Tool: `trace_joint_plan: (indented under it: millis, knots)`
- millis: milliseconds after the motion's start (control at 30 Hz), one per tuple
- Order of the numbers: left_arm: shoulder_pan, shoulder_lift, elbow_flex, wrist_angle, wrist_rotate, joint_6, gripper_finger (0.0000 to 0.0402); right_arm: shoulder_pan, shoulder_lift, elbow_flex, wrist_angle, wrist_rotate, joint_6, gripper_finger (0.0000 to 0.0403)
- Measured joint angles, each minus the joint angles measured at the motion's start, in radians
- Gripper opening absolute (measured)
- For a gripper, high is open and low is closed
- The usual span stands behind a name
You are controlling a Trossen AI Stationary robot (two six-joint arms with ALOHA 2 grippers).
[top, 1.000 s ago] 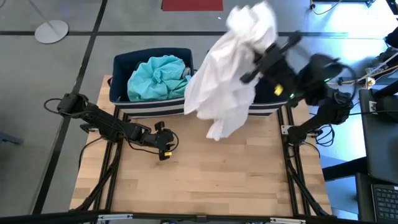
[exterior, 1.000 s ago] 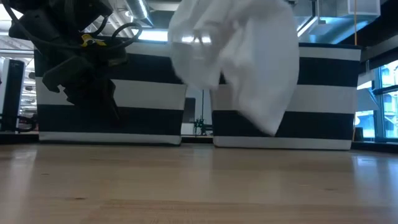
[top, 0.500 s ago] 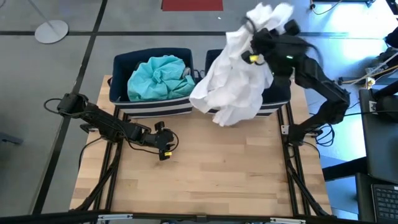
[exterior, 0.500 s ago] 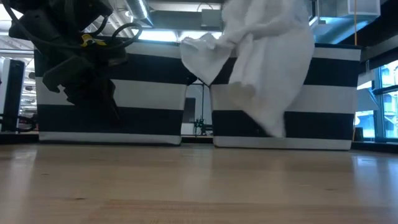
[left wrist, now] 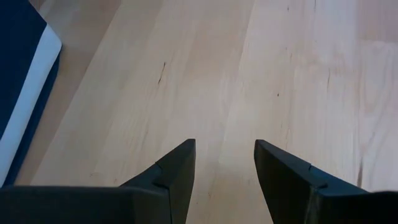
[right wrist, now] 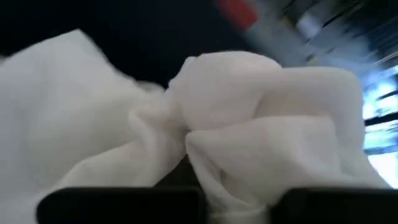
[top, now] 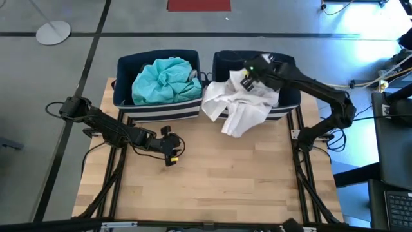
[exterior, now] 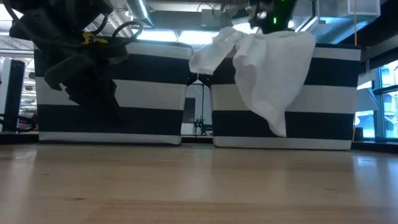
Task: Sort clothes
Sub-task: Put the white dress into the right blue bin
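Draping over the front wall of the right navy striped bin (top: pixel 288 103), the white garment (top: pixel 239 108) hangs partly inside and partly down toward the desk (top: pixel 212 174). Above that bin, the right tool (top: pixel 250 72) is closed on a bunch of the white fabric. A teal garment (top: pixel 164 78) fills the left bin (top: pixel 123 67). Over the desk's left side, the left tool (top: pixel 171 154) hovers open, holding nothing.

A lab or workshop: grey taped floor (top: pixel 64 77), exposed ceiling ducts (exterior: pixel 180 12), a computer keyboard (top: pixel 400 206) beside the rig.
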Motion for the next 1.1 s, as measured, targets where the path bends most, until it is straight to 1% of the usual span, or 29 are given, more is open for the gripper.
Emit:
trace_joint_plan:
  millis: [100,167,233,300,367,500,567,667,800,933,1100]
  knots:
    - [0.0,0.0,0.0,0.013,0.0,0.0,0.0155,-0.04,0.001,-0.109,0.064,-0.098,0.07,0.0045]
    - [0.0,0.0,0.0,0.011,0.0,0.0,0.0155,-0.051,0.002,-0.145,0.067,-0.111,0.083,0.0065]
    - [0.0,0.0,0.0,0.012,0.0,0.0,0.0155,-0.062,0.002,-0.15,0.06,-0.12,0.084,0.0091]
    - [0.0,0.0,0.0,0.011,0.0,0.0,0.0155,-0.062,0.002,-0.131,0.025,-0.125,0.084,0.0122]
    - [0.0,0.0,0.0,0.011,0.0,0.0,0.0155,-0.059,0.002,-0.081,-0.018,-0.121,0.068,0.0154]
    - [0.0,0.0,0.0,0.011,0.0,0.0,0.0155,-0.011,0.001,0.091,-0.164,-0.14,0.059,0.0211]
    - [0.0,0.0,0.0,0.01,0.0,0.0,0.0155,0.038,0.002,0.191,-0.244,-0.145,0.089,0.023]
    - [0.0,0.0,0.0,0.01,0.0,0.003,0.0155,0.128,-0.001,0.331,-0.342,-0.143,0.136,0.0248]
    - [0.0,0.0,0.0,0.01,0.0,0.002,0.0155,0.286,-0.002,0.434,-0.404,-0.139,0.209,0.0252]
    - [0.0,0.0,0.0,0.01,0.0,0.004,0.0155,0.483,-0.001,0.42,-0.423,-0.163,0.289,0.0252]
    - [0.0,0.0,0.0,0.01,0.0,0.008,0.0155,0.718,0.008,0.291,-0.458,-0.171,0.382,0.0252]
